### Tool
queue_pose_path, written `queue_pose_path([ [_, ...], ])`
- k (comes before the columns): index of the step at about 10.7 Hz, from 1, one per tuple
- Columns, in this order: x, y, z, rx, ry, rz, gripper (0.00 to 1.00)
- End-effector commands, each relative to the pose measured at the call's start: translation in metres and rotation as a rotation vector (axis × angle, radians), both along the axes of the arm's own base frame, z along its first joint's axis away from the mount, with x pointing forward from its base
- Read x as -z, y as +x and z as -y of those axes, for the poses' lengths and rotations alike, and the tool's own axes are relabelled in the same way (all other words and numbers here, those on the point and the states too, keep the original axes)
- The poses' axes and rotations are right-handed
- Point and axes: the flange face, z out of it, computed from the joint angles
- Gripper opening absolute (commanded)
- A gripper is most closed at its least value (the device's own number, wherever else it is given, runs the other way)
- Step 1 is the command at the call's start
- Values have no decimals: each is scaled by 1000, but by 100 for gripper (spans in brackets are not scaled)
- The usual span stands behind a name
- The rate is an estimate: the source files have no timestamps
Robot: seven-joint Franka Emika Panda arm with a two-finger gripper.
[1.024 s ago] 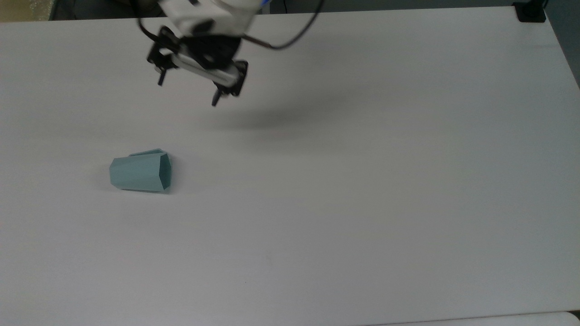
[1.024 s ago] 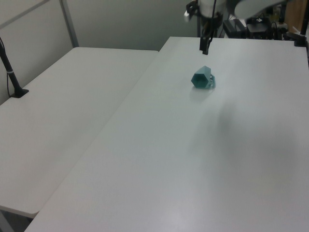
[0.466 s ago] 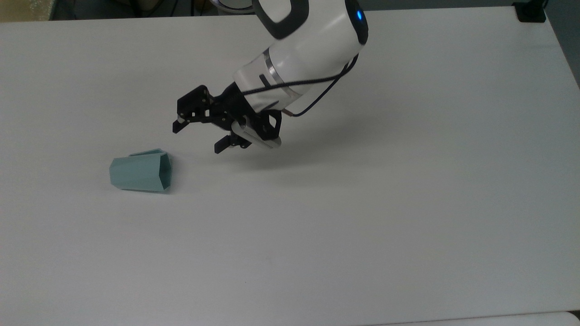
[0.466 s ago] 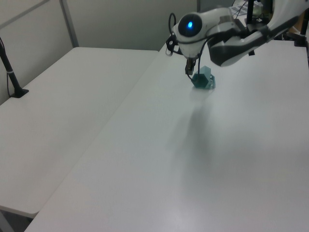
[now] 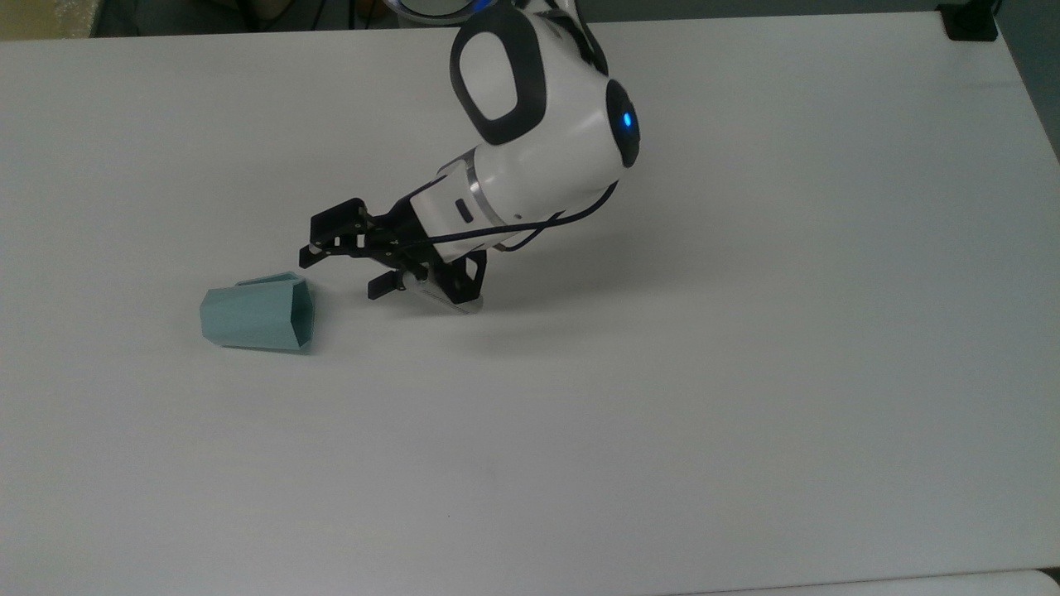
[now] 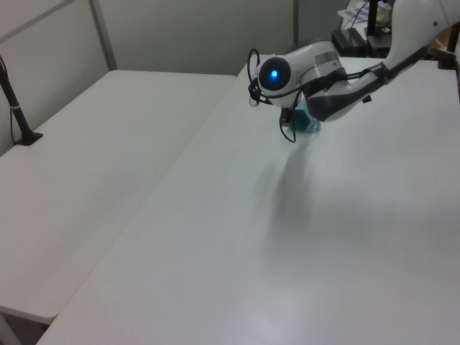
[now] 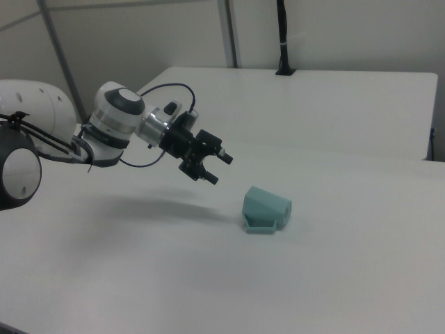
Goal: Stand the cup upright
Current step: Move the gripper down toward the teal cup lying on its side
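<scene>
Pale teal faceted cup (image 5: 258,314) (image 7: 266,209) on its side on white table (image 5: 745,372), wide rim facing the top view's right, toward the gripper. Just beside that rim, not touching, black two-finger gripper (image 5: 339,271) (image 7: 218,168) with fingers spread apart, nothing between them. White arm (image 5: 538,141) (image 6: 316,75) stretched low and nearly level above the table, wrist tilted, pointing at the cup's opening.

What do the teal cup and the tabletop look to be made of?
The cup: probably moulded plastic, possibly stiff card. It has flat facets, crisp edges and a matte, even pale teal surface with no glare. The table: likely laminate, a smooth off-white top with a soft sheen and diffuse shadows.
</scene>
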Motion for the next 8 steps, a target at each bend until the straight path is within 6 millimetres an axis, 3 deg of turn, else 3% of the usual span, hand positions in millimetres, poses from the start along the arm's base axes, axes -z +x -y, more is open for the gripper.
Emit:
queue_pose_path([
  [1, 28, 4, 23, 60, -41, 2, 100],
  [4, 47, 9, 40, 63, -69, -16, 100],
  [8, 58, 17, 61, 63, -113, -6, 99],
])
